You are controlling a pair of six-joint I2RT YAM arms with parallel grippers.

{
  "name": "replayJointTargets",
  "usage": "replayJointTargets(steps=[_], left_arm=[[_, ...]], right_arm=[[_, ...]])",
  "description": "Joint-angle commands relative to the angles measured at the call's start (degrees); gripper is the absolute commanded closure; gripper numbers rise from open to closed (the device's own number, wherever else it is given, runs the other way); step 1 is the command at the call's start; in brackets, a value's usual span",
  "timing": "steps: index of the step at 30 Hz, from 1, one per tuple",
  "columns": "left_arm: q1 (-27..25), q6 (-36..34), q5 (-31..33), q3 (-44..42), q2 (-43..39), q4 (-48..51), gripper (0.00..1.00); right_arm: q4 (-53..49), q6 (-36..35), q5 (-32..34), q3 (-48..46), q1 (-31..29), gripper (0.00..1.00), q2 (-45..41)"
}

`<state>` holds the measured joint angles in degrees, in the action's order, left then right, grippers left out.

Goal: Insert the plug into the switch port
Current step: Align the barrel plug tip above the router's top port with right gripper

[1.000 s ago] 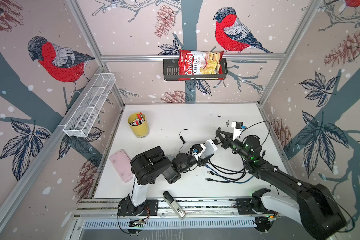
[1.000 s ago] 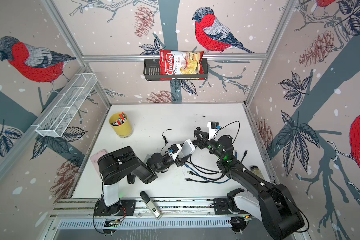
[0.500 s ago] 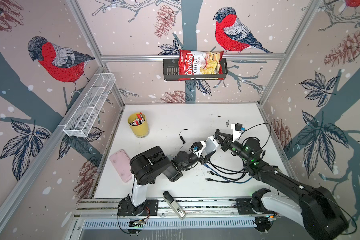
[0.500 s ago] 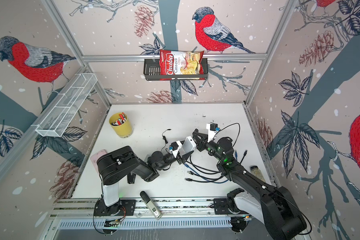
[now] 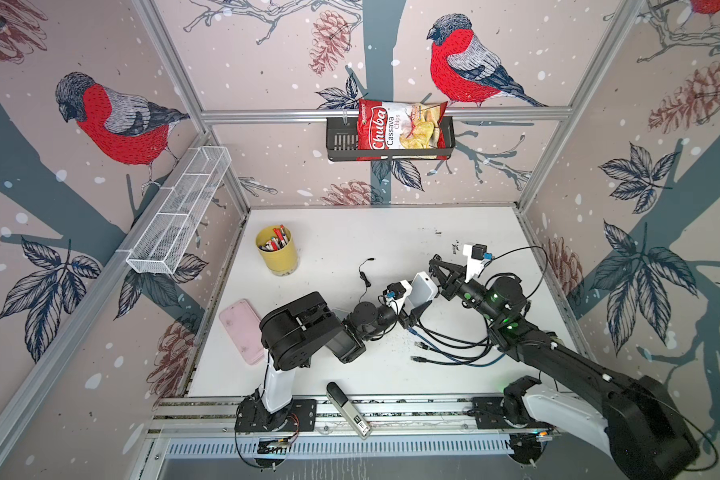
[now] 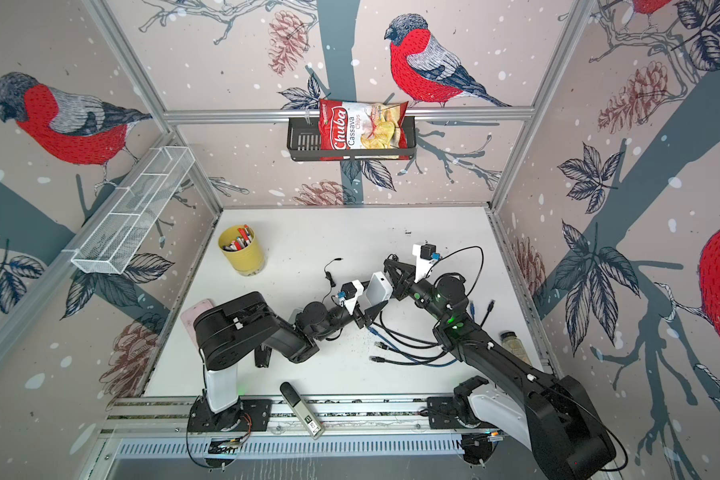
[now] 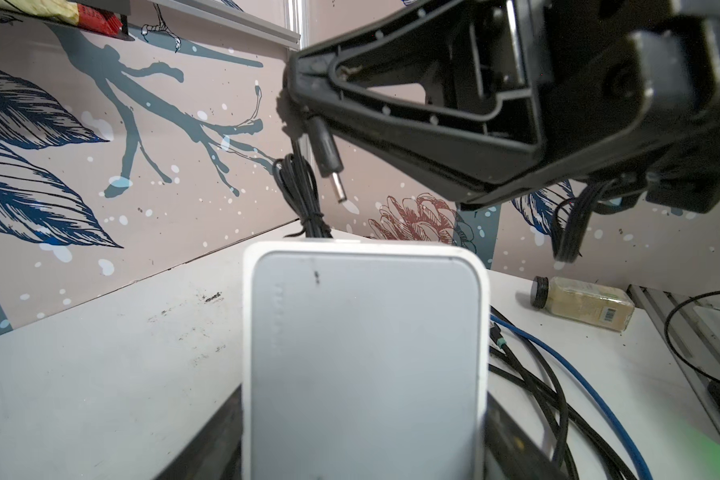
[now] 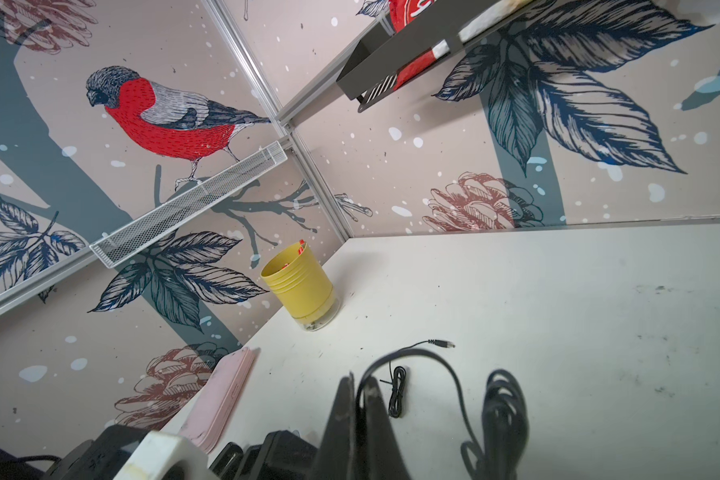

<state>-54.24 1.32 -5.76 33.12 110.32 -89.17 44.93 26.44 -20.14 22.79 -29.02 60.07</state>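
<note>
We read one brand clearly: the red chip bag (image 5: 400, 131) standing in the black wall basket (image 5: 339, 141) says "Chuba Cassava Chips" in both top views (image 6: 360, 126). The spice jar (image 7: 587, 303) carries a barcode label, and the black device (image 5: 348, 409) on the front rail carries a white sticker; both are too small for us to read.

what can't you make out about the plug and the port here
- Left wrist view: the switch shows only its flat face; the port sits on an edge out of sight.
- Both top views: the gap from plug to port is too small to judge.
- Right wrist view: the right gripper hides the plug.
</note>
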Motion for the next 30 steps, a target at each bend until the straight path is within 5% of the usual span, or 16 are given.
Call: replayJointTargets(steps=[1, 30], left_arm=[[-0.3, 0.6, 0.0, 0.5, -0.5, -1.3, 0.9], [-0.2, 7.4, -0.6, 1.2, -2.4, -6.5, 0.95]], right_arm=[[1.8, -1.1, -0.3, -0.2, -0.5, 0.99, 0.1], [2.6, -1.4, 1.5, -1.4, -2.0, 0.99, 0.0]])
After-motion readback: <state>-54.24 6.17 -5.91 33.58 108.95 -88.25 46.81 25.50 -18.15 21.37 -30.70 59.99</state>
